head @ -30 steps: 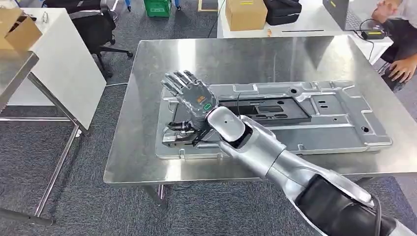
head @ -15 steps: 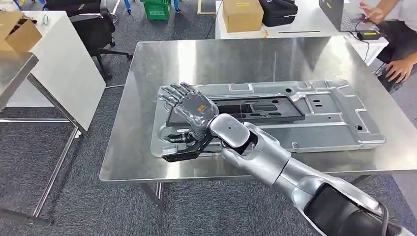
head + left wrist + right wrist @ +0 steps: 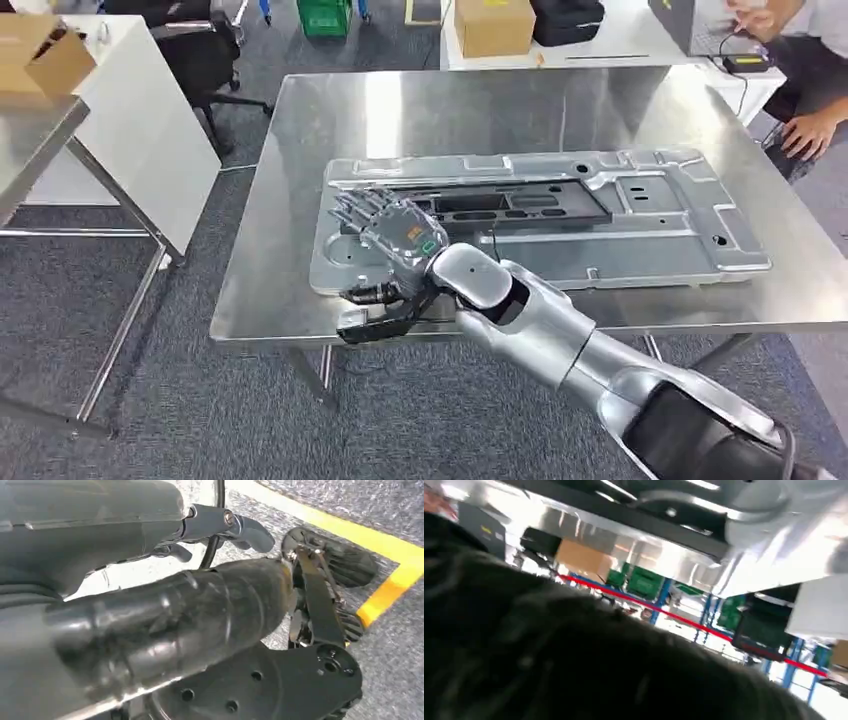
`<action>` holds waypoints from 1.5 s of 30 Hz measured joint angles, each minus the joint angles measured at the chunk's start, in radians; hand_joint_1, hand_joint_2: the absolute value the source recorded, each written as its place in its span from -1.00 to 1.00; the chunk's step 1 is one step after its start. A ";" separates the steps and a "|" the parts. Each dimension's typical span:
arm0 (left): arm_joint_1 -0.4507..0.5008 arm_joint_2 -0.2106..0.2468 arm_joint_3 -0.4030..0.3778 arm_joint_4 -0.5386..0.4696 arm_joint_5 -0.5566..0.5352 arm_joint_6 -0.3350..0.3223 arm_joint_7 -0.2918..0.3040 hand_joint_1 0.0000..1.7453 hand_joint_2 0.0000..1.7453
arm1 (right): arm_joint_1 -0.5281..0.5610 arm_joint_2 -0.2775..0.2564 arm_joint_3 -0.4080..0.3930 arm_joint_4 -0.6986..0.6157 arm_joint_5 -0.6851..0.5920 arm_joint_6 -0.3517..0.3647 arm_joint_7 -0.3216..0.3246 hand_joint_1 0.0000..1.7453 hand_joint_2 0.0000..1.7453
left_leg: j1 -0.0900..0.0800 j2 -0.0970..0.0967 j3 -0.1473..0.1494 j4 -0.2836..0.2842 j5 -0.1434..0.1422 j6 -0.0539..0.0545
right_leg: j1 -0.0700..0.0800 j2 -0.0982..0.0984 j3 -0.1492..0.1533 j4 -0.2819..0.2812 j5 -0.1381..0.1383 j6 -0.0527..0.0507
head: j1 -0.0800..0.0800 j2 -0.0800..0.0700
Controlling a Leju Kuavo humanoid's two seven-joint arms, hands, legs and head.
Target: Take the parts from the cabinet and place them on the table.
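1. You have a cardboard box (image 3: 40,55) at the far left on a side bench; no writing on it can be read.
2. The right robot hand (image 3: 390,235) lies over the left end of the part (image 3: 560,215), palm down and fingers spread apart over the metal. It carries a small orange label and a green mark on its back; you cannot read either. Whether the fingers touch the part cannot be told.
3. The right wrist view is blurred; you can make out pale metal close overhead and a red line beyond, with green crates, a cardboard box and blue racks also in view.
4. The part is a long, pale grey stamped metal panel with a separate long black piece lying on top of it. It lies flat on the steel desk (image 3: 450,110), its long axis running left to right across the desk. Its near long edge lies close to the desk's front edge.
5. The left robot hand (image 3: 235,525) shows in the left wrist view above grey floor with a yellow line (image 3: 385,565); its fingers look loosely curled with nothing in them.
6. A second cardboard box (image 3: 492,25) stands on the far table, label unreadable.
7. At far right, a person's hand (image 3: 805,135) rests just beyond the desk's corner.
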 joint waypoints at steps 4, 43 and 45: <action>-0.002 -0.003 -0.005 0.000 0.003 0.002 0.000 -1.00 -1.00 | 0.007 -0.010 0.001 0.003 -0.003 -0.003 -0.005 -1.00 -1.00 | 0.011 0.010 -0.031 -0.023 0.046 0.031 | -0.001 0.005 -0.050 0.121 -0.131 0.021 | 0.002 0.000; -0.009 -0.006 -0.054 0.006 0.024 0.000 0.000 -1.00 -1.00 | 0.054 -0.025 0.050 0.093 -0.033 -0.008 -0.044 -1.00 1.00 | 0.017 -0.064 -0.137 0.017 0.104 -0.007 | -0.027 0.107 0.118 0.007 -0.137 0.027 | 0.000 0.000; -0.004 -0.005 -0.059 0.006 0.027 -0.003 0.000 -1.00 -1.00 | 0.059 -0.024 0.050 0.124 -0.038 -0.012 -0.036 -1.00 1.00 | 0.018 -0.091 -0.143 0.009 0.124 -0.024 | -0.018 0.084 0.108 0.019 -0.132 0.020 | 0.002 0.000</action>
